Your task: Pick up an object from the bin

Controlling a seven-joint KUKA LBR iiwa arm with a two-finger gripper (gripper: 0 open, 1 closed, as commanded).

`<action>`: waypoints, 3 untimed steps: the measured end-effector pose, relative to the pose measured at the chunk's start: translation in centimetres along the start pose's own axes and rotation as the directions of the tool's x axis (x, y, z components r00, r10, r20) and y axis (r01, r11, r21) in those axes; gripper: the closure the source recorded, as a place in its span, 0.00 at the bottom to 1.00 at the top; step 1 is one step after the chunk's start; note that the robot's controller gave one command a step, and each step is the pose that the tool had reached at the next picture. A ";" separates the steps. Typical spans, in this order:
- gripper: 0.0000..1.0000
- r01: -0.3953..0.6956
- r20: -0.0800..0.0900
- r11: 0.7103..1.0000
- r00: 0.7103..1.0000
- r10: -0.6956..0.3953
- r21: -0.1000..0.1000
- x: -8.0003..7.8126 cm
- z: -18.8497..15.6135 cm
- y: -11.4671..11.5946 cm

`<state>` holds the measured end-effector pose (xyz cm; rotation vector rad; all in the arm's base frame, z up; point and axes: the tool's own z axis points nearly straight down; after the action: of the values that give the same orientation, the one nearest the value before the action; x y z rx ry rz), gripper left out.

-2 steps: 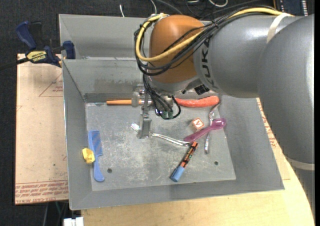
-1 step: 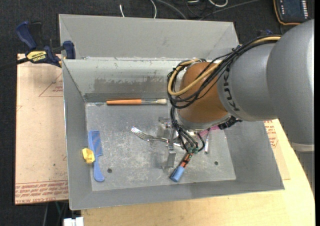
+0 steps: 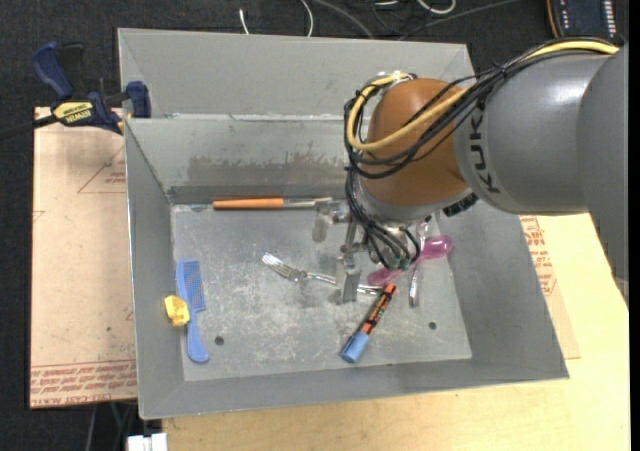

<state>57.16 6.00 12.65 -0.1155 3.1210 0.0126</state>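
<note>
Hanging low over the middle of the bin [image 3: 150,239], the pincer [image 3: 338,257] is keeping its two metal fingers [image 3: 349,279] apart, and nothing is sitting between them. Under its orange cover [image 3: 415,144], dark cables [image 3: 385,244] are trailing down to the wrist. A metal fork is lying on the bin floor just left of the pincer, with its near end almost touching the lower finger. A pink piece [image 3: 434,249] is lying just right of the pincer, partly behind the cables. A marker [image 3: 366,324] with a blue cap is lying tilted just below the pincer, toward the front wall. An orange-handled tool [image 3: 250,203] is resting along the back wall, well apart. A blue comb [image 3: 192,309] and a small yellow piece [image 3: 177,311], touching each other, are lying far off at the left side.
</note>
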 end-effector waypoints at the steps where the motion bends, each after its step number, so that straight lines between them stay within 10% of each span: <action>1: 0.00 -0.084 -0.025 0.996 0.996 0.084 0.006 2.1 4.8 -0.2; 2: 0.00 -0.073 0.003 0.997 0.997 0.073 -0.001 1.9 5.6 -3.1; 3: 1.00 -0.077 -0.013 0.997 0.997 0.077 0.000 1.9 5.0 -0.7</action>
<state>55.38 5.22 7.63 0.0047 3.1367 0.0145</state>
